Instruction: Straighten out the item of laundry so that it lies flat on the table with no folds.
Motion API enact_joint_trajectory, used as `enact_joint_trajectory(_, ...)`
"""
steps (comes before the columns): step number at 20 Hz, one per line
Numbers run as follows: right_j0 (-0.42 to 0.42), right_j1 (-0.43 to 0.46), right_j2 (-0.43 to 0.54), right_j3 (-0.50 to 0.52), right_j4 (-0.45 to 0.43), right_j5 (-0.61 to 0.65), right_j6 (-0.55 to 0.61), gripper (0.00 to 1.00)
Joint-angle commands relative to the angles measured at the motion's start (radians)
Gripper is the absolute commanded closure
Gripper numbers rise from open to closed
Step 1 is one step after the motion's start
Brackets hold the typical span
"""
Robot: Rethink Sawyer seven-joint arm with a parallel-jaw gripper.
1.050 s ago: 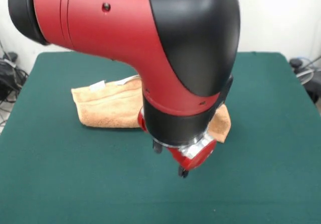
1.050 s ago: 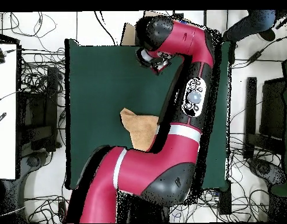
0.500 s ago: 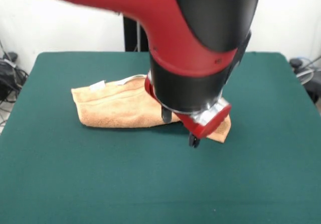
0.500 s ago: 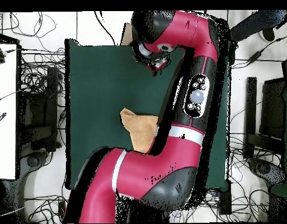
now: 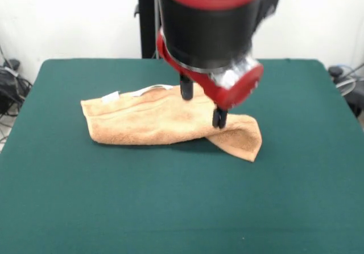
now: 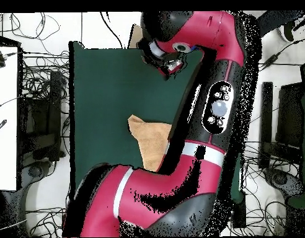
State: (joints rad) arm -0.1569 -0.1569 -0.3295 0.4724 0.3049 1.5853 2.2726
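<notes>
1. Over the towel (image 5: 165,122): the end effector (image 5: 203,104) hangs with two dark fingers (image 5: 219,118) spread apart and nothing between them. One tip shows against the towel's upper edge, the other against its folded right part. Contact with the cloth can't be confirmed from the front view.
2. The towel lies on the green desk (image 5: 170,208), about mid-desk, as a long band bunched along its length. Its right end is doubled over into a flap (image 5: 242,140) pointing off to the right, and white tags (image 5: 111,97) show at its upper-left edge. Not flat; the job looks barely started.
3. Overhead, the arm (image 6: 198,124) covers much of the towel and only its one end is visible, so the layer count under the arm is unknown.
4. Risks, my judgement:
- Pinching at the towel's thick middle likely grabs several layers, so the fold gets dragged, not opened.
- Descending with the tips straddling the flap's crease could press the crease in harder.
- Terry on the desk's cloth-like top will probably grip, so a sideways pull may slide the whole towel rather than spread it.
- A shallow close may skim the pile and come up empty.
</notes>
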Motion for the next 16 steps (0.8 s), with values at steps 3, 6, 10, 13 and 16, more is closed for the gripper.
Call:
enact_joint_trajectory(3, 0.013, -0.123, 0.090, 0.456, 0.029, 0.016, 0.081, 0.00)
enact_joint_trajectory(6, 0.029, -0.143, 0.075, 0.507, 0.012, -0.051, 0.109, 0.00)
enact_joint_trajectory(10, 0.065, -0.155, 0.026, 0.554, -0.036, -0.168, 0.185, 0.00)
enact_joint_trajectory(13, 0.071, -0.159, 0.026, 0.620, -0.030, -0.265, 0.209, 0.00)
enact_joint_trajectory(16, 0.081, -0.162, 0.026, 0.660, -0.023, -0.324, 0.227, 0.00)
